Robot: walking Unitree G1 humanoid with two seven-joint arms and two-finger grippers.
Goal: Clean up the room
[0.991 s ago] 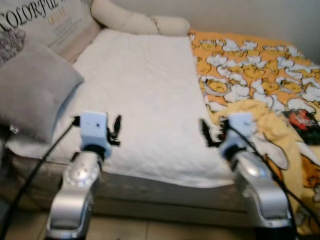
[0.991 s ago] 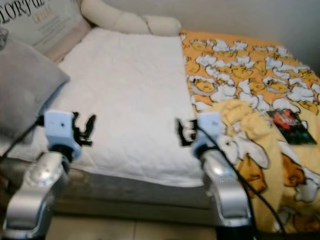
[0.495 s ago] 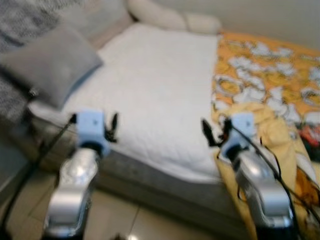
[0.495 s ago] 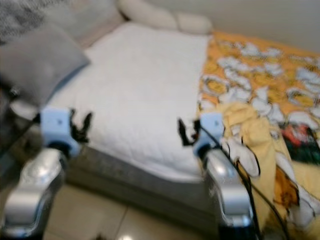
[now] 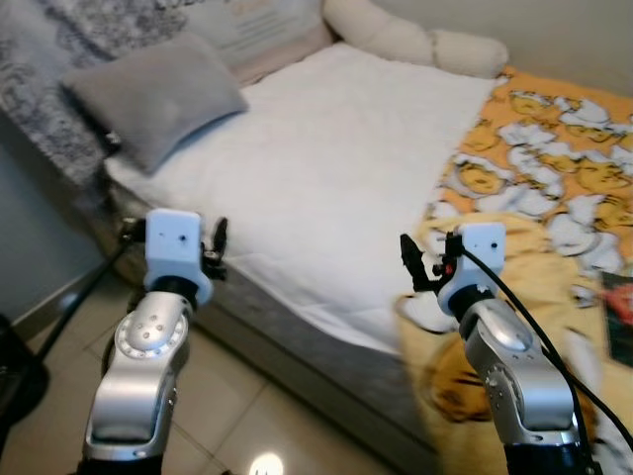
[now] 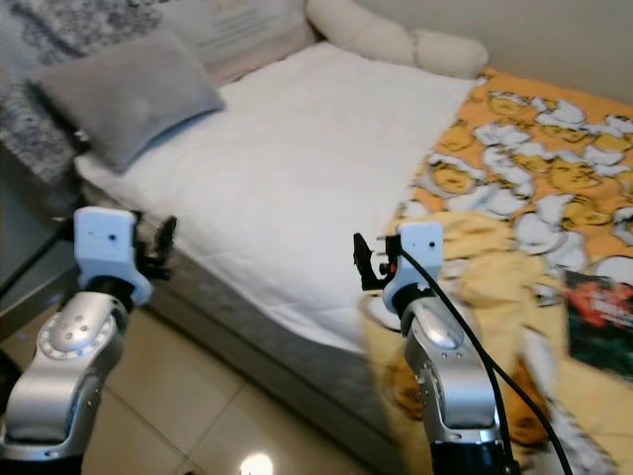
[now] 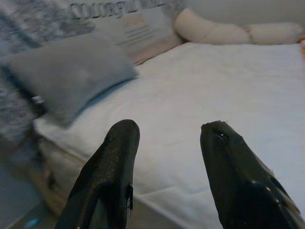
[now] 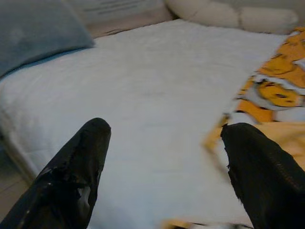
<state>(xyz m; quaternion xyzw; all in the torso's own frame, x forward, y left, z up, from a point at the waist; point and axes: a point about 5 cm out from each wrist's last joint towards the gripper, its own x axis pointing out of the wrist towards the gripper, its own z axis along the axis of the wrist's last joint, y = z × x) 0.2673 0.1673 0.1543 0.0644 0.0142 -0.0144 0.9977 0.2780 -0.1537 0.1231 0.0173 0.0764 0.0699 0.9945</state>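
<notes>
View swung right since a second ago: robot turning, bed untouched. Left gripper (image 7: pixel 164 157) and right gripper (image 8: pixel 167 162) both spread, empty, facing white quilted mattress (image 5: pixel 336 188); crumpled yellow cartoon-print blanket (image 5: pixel 534 188) probably next.

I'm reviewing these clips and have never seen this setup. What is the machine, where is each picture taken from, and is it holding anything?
This is a humanoid robot standing at the corner of a bed. The two wide pictures come from a stereo camera in its head, looking down past its silver arms. The other two come from wrist cameras that look along each gripper's black fingers.

The left gripper and the right gripper are both open and hold nothing. They hover at the bed's near edge.

On the bed lie a white mattress pad, a grey pillow, a cream bolster and a rumpled yellow cartoon blanket. A dark book-like item rests on the blanket.
</notes>
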